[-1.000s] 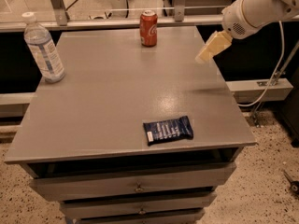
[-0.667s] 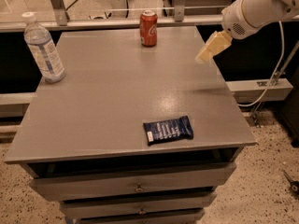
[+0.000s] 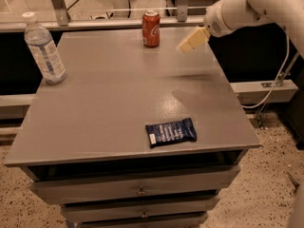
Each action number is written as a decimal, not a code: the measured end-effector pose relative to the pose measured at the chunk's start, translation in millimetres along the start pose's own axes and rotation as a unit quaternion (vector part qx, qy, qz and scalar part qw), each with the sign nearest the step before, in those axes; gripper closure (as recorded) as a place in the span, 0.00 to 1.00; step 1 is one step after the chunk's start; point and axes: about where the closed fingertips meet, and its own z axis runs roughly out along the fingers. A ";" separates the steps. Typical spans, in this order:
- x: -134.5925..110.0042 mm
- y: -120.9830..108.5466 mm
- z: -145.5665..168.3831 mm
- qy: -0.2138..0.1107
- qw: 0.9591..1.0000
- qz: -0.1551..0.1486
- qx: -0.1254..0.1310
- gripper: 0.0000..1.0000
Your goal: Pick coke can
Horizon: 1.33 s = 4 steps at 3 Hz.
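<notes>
The coke can [image 3: 151,28] is a small red can with a silver top. It stands upright near the far edge of the grey table [image 3: 114,99]. My gripper [image 3: 190,40] is on the end of the white arm that comes in from the upper right. It hovers above the table's far right part, to the right of the can and apart from it. It holds nothing that I can see.
A clear water bottle [image 3: 44,49] with a white cap stands at the far left. A flat dark blue snack packet [image 3: 170,132] lies near the front edge. Drawers sit under the tabletop. A cable [image 3: 273,87] hangs at the right.
The arm and gripper have shifted left, closer to the can. The can, bottle and packet have not moved.
</notes>
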 end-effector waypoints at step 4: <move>-64.1 -5.2 136.1 -0.159 0.981 0.091 -0.069 0.00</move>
